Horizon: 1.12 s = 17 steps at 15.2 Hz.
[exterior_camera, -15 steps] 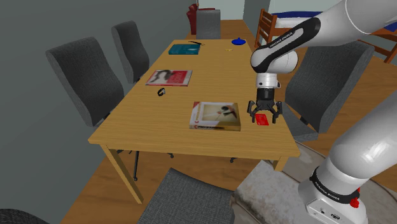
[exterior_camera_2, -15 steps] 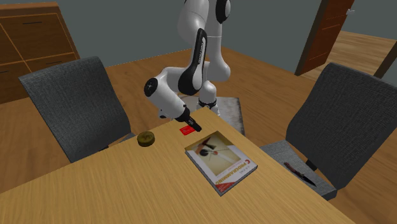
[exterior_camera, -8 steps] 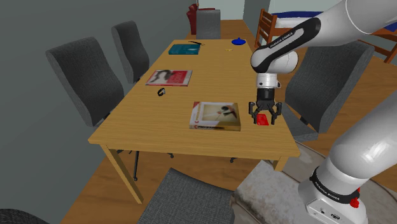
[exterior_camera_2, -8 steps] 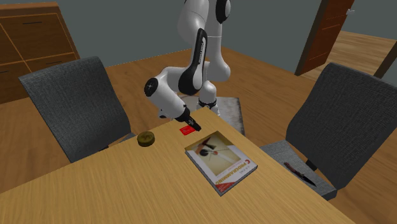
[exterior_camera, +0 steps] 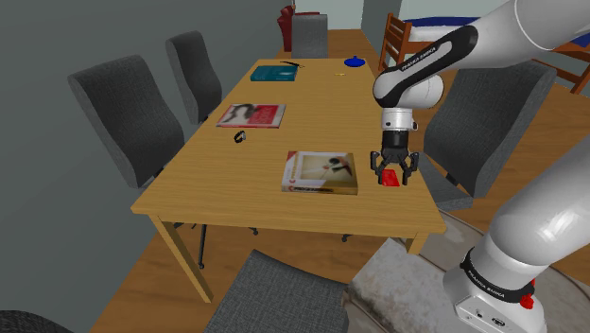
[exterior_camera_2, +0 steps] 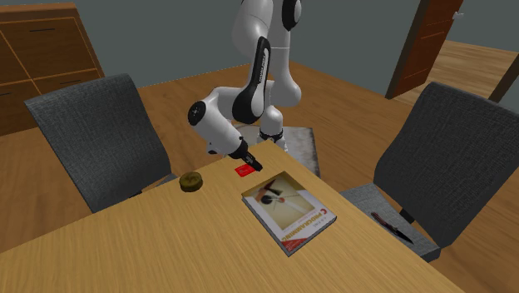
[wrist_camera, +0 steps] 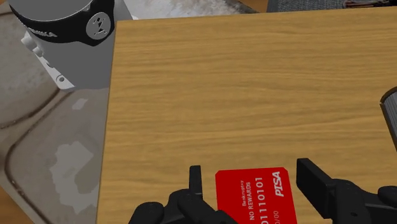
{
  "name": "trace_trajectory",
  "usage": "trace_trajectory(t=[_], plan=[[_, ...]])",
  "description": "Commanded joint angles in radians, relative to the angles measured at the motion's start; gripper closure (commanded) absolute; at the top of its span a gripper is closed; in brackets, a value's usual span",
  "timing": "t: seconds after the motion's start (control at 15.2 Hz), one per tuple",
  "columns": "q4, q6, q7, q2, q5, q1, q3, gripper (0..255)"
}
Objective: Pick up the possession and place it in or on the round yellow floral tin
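**End effector** [exterior_camera: 390,171] [wrist_camera: 248,167] [exterior_camera_2: 252,162]: all black, on a white arm [exterior_camera: 416,76], pointing down at the desk [exterior_camera: 236,184]. Fingers [wrist_camera: 195,184] spread, one on each side of the red card; neither is seen pressing against it.

**Red card** [wrist_camera: 251,194] [exterior_camera: 389,180] [exterior_camera_2: 244,171]: the task's thing. White print, partly legible as "NO REWARDS". Lies on the desk between the fingers, near the book on its arm side and close to the desk corner.

**Book** [exterior_camera: 320,172] [exterior_camera_2: 289,212]: closed and flat, with a white and red cover. It is the reference point for the entries below.

**Round tin** [exterior_camera_2: 191,181]: dull golden brown and low. Sits at the desk edge, to the second exterior view's left of the book and apart from both book and card.

**Small dark ring-shaped item** [exterior_camera: 240,136]: on the desk, to the shoulder view's upper left of the book. What it is cannot be told.

**Magazine** [exterior_camera: 251,114]: pinkish cover, flat, farther from the book than the ring item on the same side.

**Teal book** [exterior_camera: 274,73]: flat, well apart from the book, towards the desk's far end.

**Grey chairs** [exterior_camera: 123,113] [exterior_camera_2: 453,158]: upholstered, standing around the desk on several sides of the book.
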State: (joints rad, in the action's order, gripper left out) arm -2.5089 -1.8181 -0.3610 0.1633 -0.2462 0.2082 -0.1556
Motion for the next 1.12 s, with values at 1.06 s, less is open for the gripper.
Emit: trace_trajectory(t=[1.06], plan=[[0.102,0.215,-0.066,0.122,0.019,0.002,0.004,255]])
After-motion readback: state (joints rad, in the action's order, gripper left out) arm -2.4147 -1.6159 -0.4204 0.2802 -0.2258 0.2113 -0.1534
